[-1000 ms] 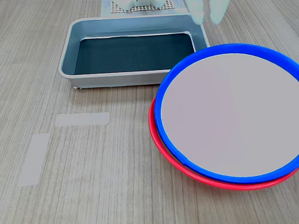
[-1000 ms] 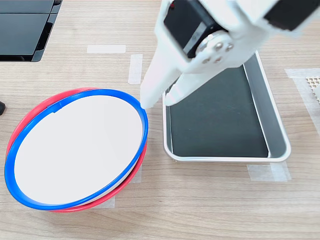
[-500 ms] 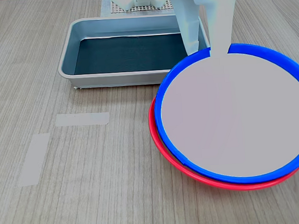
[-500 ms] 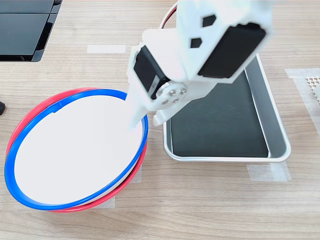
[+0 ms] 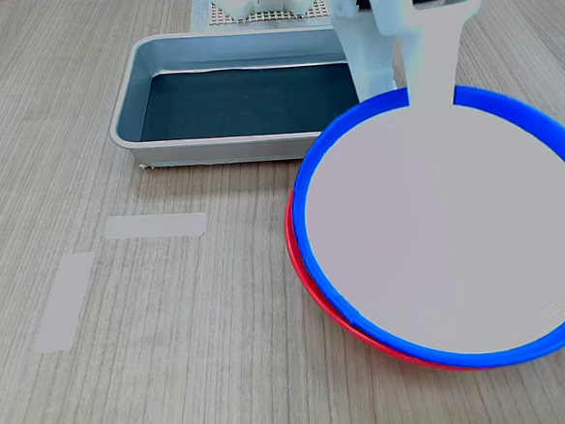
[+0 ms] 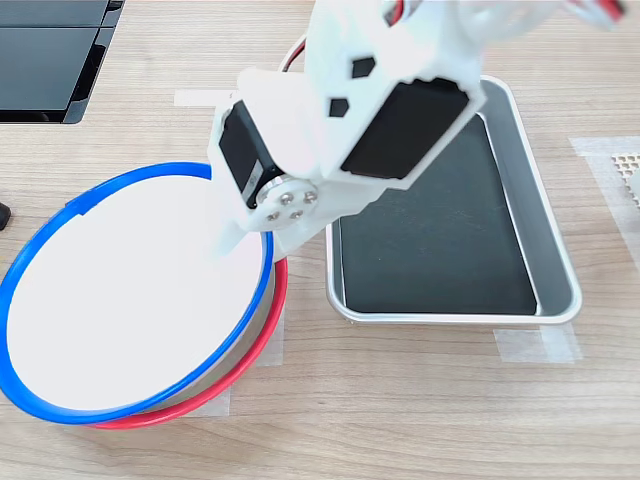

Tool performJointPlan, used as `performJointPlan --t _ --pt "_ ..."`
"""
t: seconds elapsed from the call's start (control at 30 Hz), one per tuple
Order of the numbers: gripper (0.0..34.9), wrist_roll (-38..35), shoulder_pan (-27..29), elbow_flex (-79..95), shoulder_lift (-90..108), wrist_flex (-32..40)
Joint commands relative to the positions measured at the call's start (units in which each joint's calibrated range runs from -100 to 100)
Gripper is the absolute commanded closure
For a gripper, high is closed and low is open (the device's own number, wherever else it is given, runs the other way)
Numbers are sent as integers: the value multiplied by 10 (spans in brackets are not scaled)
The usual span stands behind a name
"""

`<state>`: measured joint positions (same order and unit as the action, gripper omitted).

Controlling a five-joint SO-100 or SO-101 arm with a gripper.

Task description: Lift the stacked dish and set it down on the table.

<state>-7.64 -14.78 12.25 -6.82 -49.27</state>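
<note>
The stacked dish (image 5: 449, 239), a big round plate with a blue rim and pale centre, rests tilted on a red-rimmed plate (image 5: 294, 260) of the same size on the wood-grain table (image 5: 178, 375). My white gripper (image 5: 400, 92) is shut on the dish's far rim, one finger lying on the pale centre and the other behind the rim. In the second exterior view the dish (image 6: 130, 300) is raised at the gripper (image 6: 250, 240) side and shifted left off the red plate (image 6: 262, 352), whose rim shows at lower right.
A grey metal tray (image 5: 126, 121) with a dark floor stands behind the plates, beside the dish in the second exterior view (image 6: 555, 250). Two pale tape strips (image 5: 155, 225) (image 5: 64, 301) lie on the table. A black flat object (image 6: 50, 50) occupies the second exterior view's top left.
The gripper came down onto the dish's rim and closed on it. The blue dish has since risen at that edge and slid off-centre over the red plate.
</note>
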Motion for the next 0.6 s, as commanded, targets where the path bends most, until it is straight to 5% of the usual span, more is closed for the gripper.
performJointPlan --t 0.0,0.27,0.57 --pt "194 0 -1 -19 -2 14" --pt "162 -6 4 -17 -27 19" --pt "194 -6 16 -67 -81 29"
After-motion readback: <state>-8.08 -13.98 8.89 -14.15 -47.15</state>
